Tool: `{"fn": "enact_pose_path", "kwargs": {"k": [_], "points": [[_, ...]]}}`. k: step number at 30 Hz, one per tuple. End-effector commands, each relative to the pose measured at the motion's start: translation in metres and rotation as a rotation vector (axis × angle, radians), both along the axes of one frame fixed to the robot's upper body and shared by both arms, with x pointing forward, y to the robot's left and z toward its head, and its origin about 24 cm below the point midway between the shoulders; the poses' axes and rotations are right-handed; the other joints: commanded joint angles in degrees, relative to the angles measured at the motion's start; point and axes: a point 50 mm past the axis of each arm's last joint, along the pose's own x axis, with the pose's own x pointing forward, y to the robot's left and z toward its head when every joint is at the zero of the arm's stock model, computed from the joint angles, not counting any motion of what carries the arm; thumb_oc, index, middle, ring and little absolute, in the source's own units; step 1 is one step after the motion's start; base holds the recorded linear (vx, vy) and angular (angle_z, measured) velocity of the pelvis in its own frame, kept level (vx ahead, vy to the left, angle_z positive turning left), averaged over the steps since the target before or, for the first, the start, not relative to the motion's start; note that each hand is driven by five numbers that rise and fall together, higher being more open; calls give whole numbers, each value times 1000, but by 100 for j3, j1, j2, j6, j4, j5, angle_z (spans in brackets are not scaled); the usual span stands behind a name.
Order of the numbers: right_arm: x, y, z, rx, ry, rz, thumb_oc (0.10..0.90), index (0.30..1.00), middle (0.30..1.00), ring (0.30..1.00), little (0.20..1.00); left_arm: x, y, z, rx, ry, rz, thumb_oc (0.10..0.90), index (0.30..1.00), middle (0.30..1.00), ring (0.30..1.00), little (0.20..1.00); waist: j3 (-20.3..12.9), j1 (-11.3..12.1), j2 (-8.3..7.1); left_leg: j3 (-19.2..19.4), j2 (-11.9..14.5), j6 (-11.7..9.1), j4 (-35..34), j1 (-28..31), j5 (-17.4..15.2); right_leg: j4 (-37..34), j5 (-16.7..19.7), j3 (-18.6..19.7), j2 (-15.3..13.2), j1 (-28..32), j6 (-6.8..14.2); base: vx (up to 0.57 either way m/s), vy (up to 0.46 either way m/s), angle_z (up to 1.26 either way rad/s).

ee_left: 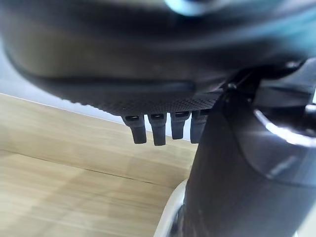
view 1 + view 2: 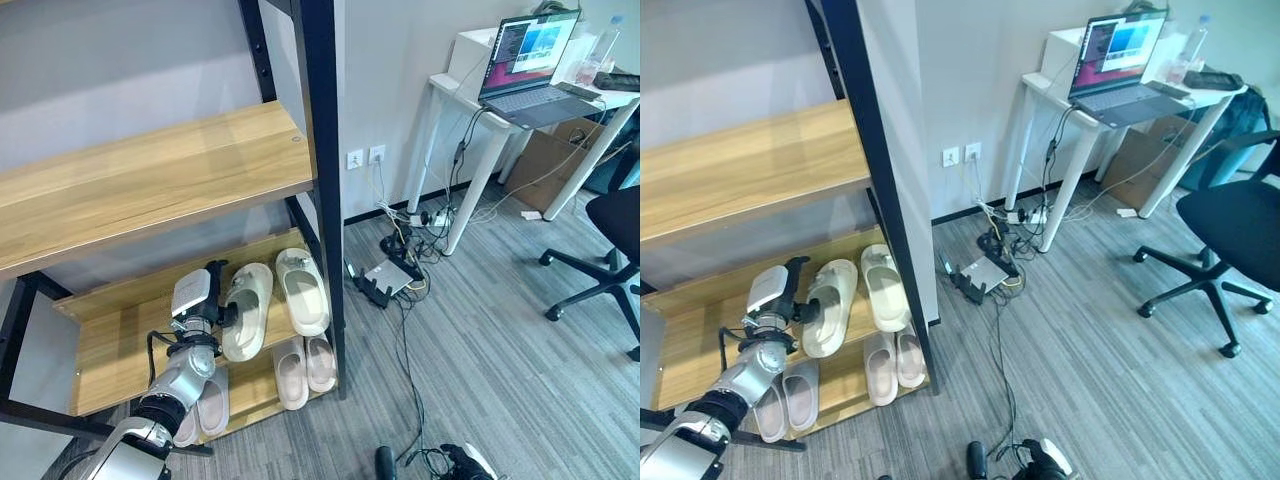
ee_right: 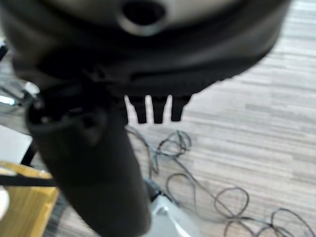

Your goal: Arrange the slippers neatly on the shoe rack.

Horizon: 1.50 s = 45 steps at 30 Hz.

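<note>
Slipper (image 2: 246, 310) is lying on the middle shelf (image 2: 110, 345), tilted beside its mate (image 2: 302, 290). Left hand (image 2: 215, 300) is touching its heel edge, fingers (image 1: 158, 129) open, gripping nothing. Probably light, soft foam; pinching the strap should work best.

You're looking at a shoe rack (image 2: 322, 150) with a matt black metal frame and smooth pale wood-grain shelves. The slippers (image 2: 300, 290) look like soft matt cream foam or rubber. The floor (image 2: 500, 340) is grey, carpet-like and rough.
</note>
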Motion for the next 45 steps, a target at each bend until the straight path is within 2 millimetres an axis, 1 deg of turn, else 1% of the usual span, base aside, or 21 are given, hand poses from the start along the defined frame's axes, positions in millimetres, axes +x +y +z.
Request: {"fn": "enact_pose_path", "kwargs": {"k": [1, 2, 3, 9, 12, 19, 23, 25, 26, 29, 30, 34, 39, 43, 45], "points": [[14, 4, 4, 11, -46, 27, 800, 900, 900, 900, 900, 20, 16, 45, -10, -194, 36, 800, 900, 900, 900, 900, -34, 80, 2, 223, -328, 127, 49, -19, -572, 77, -905, -270, -129, 659, 261, 0, 0, 0], [11, 6, 2, 13, -36, 26, 800, 900, 900, 900, 900, 21, 7, 45, -109, -218, 33, 800, 900, 900, 900, 900, -59, 81, 0, 206, -329, 130, 49, -4, -570, 77, -908, -279, -130, 674, 255, 0, 0, 0], [11, 6, 2, 14, -33, 24, 800, 900, 900, 900, 900, 22, 2, 44, -159, -226, 31, 800, 900, 900, 900, 900, -67, 79, -3, 200, -331, 131, 49, 0, -570, 77, -908, -280, -133, 679, 250, 0, 0, 0], [10, 6, 2, 6, -29, 20, 800, 900, 900, 900, 900, 25, -24, 39, -398, -238, 0, 800, 900, 900, 900, 900, -90, 50, 16, 199, -342, 140, 49, 41, -570, 77, -900, -272, -133, 699, 236, 0, 0, 0], [6, 5, 1, 5, -22, 6, 800, 900, 900, 900, 900, 25, -31, 41, -481, -250, -17, 800, 900, 900, 900, 900, -91, 38, 40, 206, -343, 140, 49, 62, -572, 77, -906, -263, -133, 714, 232, 0, 0, 0], [7, 6, 1, 3, -19, 10, 800, 900, 900, 900, 900, 24, -36, 45, -580, -277, -42, 800, 900, 900, 900, 900, -101, 38, 89, 214, -339, 134, 49, 85, -558, 77, -917, -269, -131, 753, 217, 0, 0, 0], [7, 6, 0, 1, -15, 10, 800, 900, 900, 900, 900, 22, -32, 46, -649, -292, -24, 800, 900, 900, 900, 900, -127, 47, 106, 200, -337, 131, 49, 99, -557, 77, -923, -288, -131, 772, 209, 0, 0, 0], [6, 7, 0, 4, -13, 9, 800, 900, 900, 900, 900, 21, -27, 45, -673, -296, -1, 800, 900, 900, 900, 900, -142, 52, 109, 200, -336, 126, 49, 110, -560, 77, -925, -299, -129, 782, 207, 0, 0, 0], [6, 7, 0, 4, -13, 10, 800, 900, 900, 900, 900, 21, -27, 45, -674, -296, -1, 800, 900, 900, 900, 900, -142, 51, 109, 200, -336, 126, 49, 110, -560, 77, -925, -300, -129, 782, 207, 0, 0, 0], [6, 8, -1, 5, -9, 16, 800, 900, 900, 900, 900, 21, -16, 45, -653, -299, 33, 800, 900, 900, 900, 900, -172, 53, 121, 194, -338, 122, 49, 117, -560, 77, -929, -319, -124, 791, 208, 0, 0, 0], [6, 8, -1, 5, -9, 16, 800, 900, 900, 900, 900, 21, -16, 45, -653, -299, 33, 800, 900, 900, 900, 900, -172, 51, 120, 194, -338, 122, 49, 116, -559, 77, -929, -320, -125, 791, 208, 0, 0, 0], [3, 8, -1, 8, -6, 11, 800, 900, 900, 900, 900, 21, 0, 53, -657, -336, 72, 800, 900, 900, 900, 900, -195, 69, 112, 183, -327, 108, 49, 118, -554, 77, -935, -347, -125, 815, 209, 0, 0, 0], [1, 9, -2, 21, -3, 2, 800, 900, 900, 900, 900, 17, 10, 60, -652, -369, 66, 800, 900, 900, 900, 900, -198, 90, 116, 171, -325, 101, 49, 125, -550, 77, -944, -376, -128, 845, 212, 0, 0, 0], [1, 10, -2, 27, -1, 0, 800, 900, 900, 900, 900, 14, 12, 62, -654, -380, 58, 800, 900, 900, 900, 900, -189, 102, 111, 158, -326, 101, 49, 135, -544, 77, -949, -388, -125, 861, 209, 0, 0, 0], [1, 10, -2, 29, -2, -3, 800, 900, 900, 900, 900, 8, 11, 62, -671, -387, 31, 800, 900, 900, 900, 900, -183, 128, 100, 156, -328, 102, 49, 141, -540, 77, -948, -400, -128, 872, 205, 0, 0, 0]]}}
